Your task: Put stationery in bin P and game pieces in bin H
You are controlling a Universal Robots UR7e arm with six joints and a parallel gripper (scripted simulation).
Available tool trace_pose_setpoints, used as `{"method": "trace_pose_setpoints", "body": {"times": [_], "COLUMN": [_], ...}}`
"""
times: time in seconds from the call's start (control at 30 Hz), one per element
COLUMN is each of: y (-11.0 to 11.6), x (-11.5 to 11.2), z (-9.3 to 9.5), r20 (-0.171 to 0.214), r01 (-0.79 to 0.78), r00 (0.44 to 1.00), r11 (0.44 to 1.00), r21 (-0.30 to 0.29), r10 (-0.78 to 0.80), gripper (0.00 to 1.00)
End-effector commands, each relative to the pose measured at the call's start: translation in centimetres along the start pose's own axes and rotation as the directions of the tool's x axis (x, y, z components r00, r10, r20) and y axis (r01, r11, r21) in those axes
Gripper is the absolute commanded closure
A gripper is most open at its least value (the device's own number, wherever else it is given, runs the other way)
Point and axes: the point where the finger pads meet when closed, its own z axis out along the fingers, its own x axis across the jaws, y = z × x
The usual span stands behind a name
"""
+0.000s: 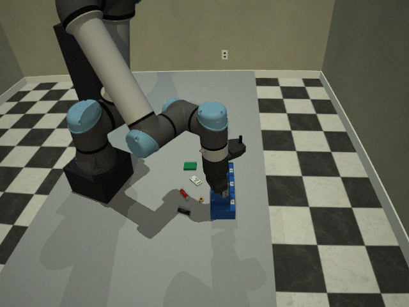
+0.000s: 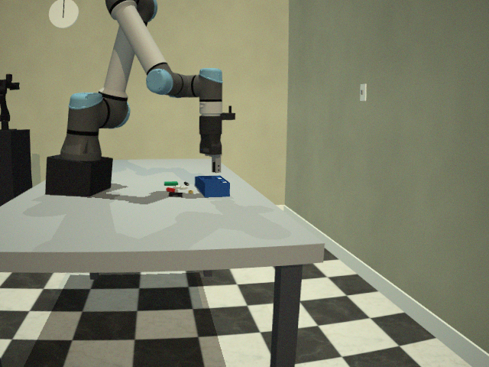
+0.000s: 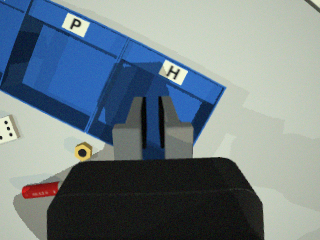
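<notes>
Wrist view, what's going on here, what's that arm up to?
The arm's pincer hangs above the blue bin row, about over the compartment marked H. Its fingers are nearly together; whether they grip anything cannot be told. A green block, a domino, a red piece, a yellow nut and a black piece lie on the table beside the bins.

A bare test room for robot work, not a home. An industrial arm (image 2: pixel 130 47) stands on a black pedestal (image 2: pixel 55 185) bolted at the far left of a plain grey bench (image 2: pixel 157 252). The floor (image 2: pixel 118 316) is black-and-white checker tile, and the walls (image 2: pixel 386 157) are bare but for an outlet (image 1: pixel 224 54), a switch (image 2: pixel 363 92) and a round clock (image 2: pixel 63 13).
</notes>
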Motion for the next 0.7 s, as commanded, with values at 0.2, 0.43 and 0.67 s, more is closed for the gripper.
{"method": "trace_pose_setpoints", "body": {"times": [0.2,0.43,0.67], "y": [-0.10,-0.17,-0.11], "x": [-0.07,0.06,-0.03], "z": [-0.06,-0.08,0.32], "r20": [-0.015,-0.028,-0.027], "r01": [-0.290,-0.442,-0.442], "r00": [0.957,0.897,0.897], "r11": [0.957,0.897,0.897], "r21": [-0.008,-0.014,-0.016], "r10": [0.289,0.441,0.441], "gripper": [0.69,0.69,0.69]}}
